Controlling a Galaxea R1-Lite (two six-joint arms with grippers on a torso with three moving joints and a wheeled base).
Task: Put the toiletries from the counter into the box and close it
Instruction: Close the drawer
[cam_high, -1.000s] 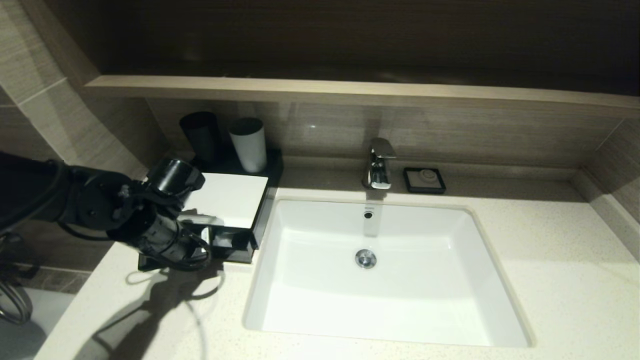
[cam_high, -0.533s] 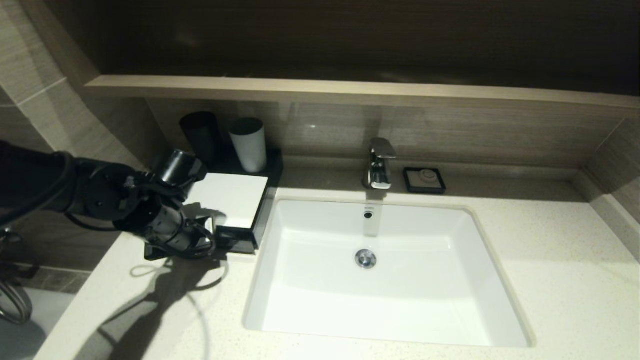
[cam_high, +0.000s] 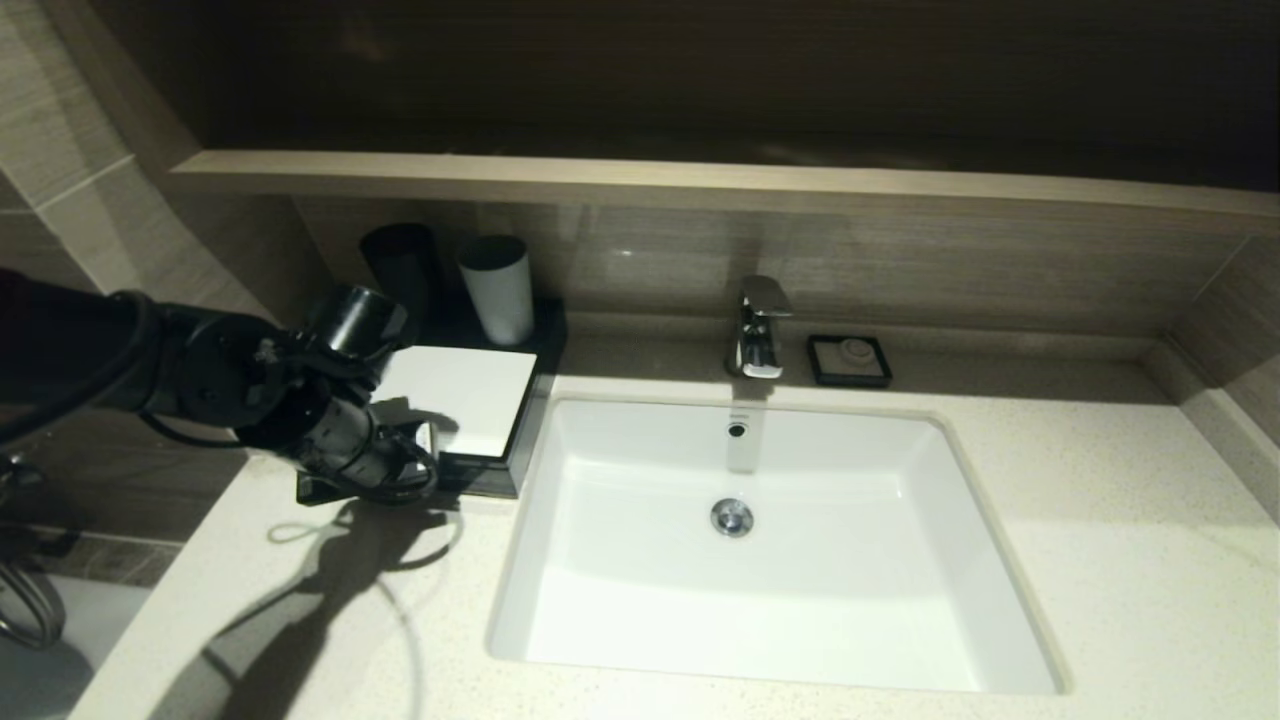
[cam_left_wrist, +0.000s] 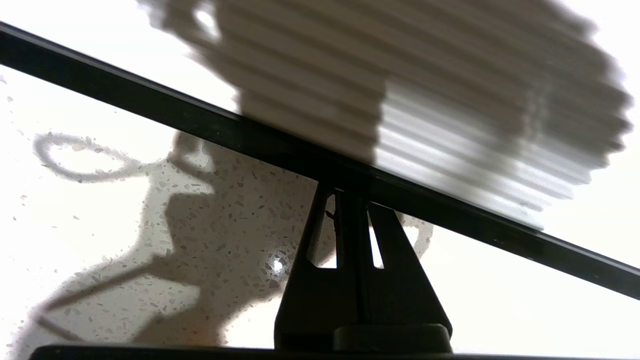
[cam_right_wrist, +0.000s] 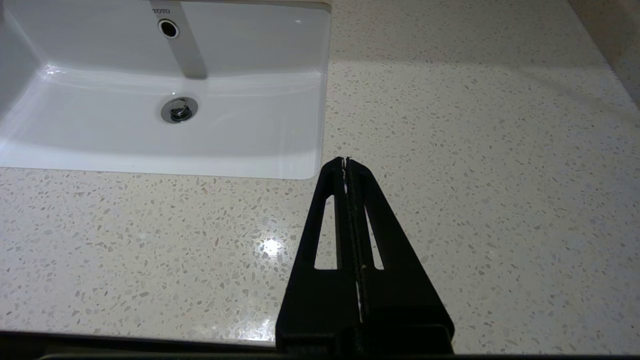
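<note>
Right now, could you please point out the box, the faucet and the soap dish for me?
box (cam_high: 462, 398): head view, on its flat white top panel.
faucet (cam_high: 757, 330): head view, on the chrome body.
soap dish (cam_high: 849, 360): head view, on its pale centre.

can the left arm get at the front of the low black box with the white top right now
Probably yes: the left gripper, fingers shut, already sits against the dark front edge of the low black box with the flat white top, and nothing lies between them on the speckled off-white stone counter.

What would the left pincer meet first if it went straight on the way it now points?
Most likely the counter: the shut left pincer points almost straight down, with its tips at the box's black front edge, seemingly touching, above the counter.
</note>
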